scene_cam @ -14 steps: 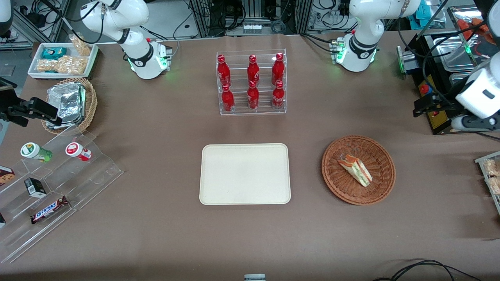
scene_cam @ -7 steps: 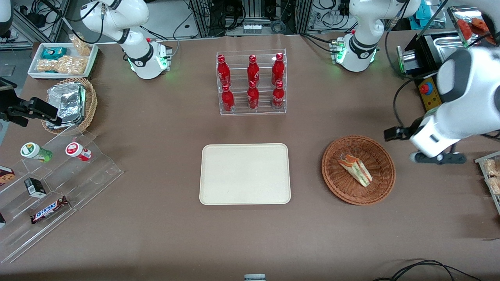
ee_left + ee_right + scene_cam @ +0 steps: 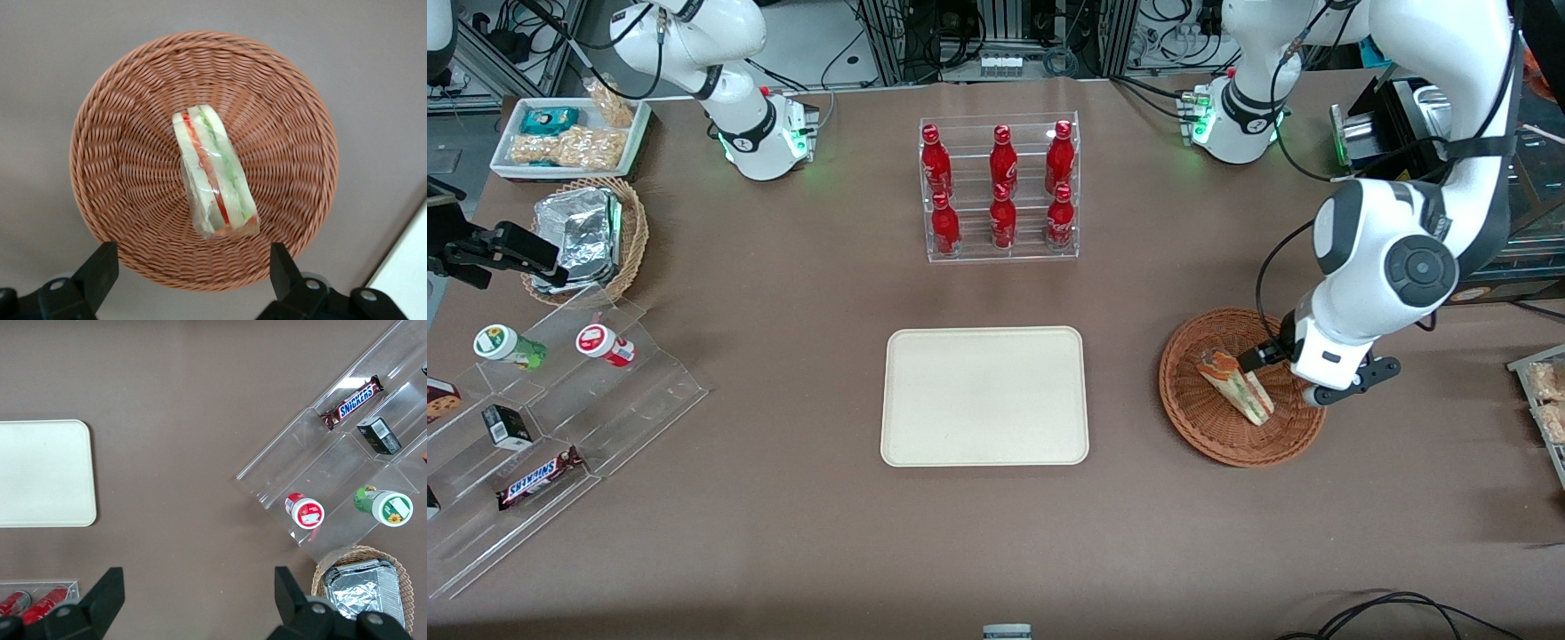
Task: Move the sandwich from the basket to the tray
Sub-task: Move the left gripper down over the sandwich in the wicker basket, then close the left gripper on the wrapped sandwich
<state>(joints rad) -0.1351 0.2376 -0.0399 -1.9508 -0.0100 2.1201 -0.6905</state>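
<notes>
The sandwich (image 3: 1236, 387), a clear-wrapped wedge with green and orange-red filling, lies in the shallow reddish-brown wicker basket (image 3: 1209, 444). My left gripper (image 3: 1307, 372) hangs above the basket, over the part of its rim nearest the working arm's end of the table, close beside the sandwich. In the left wrist view the sandwich (image 3: 213, 173) lies in the middle of the basket (image 3: 120, 133), and the gripper (image 3: 190, 270) is open wide and empty, with a black finger (image 3: 100, 267) on each side. The cream tray (image 3: 984, 396) lies bare at the table's middle; its corner shows in the left wrist view (image 3: 407, 267).
A clear rack of red bottles (image 3: 1000, 187) stands farther from the camera than the tray. Toward the parked arm's end are a stepped acrylic shelf with snacks (image 3: 560, 409), a tan basket of foil packs (image 3: 587, 236) and a white tray of snack bags (image 3: 569, 133).
My left arm has swung in from the working arm's end of the table and come down over the basket. The sandwich and tray have not moved.
</notes>
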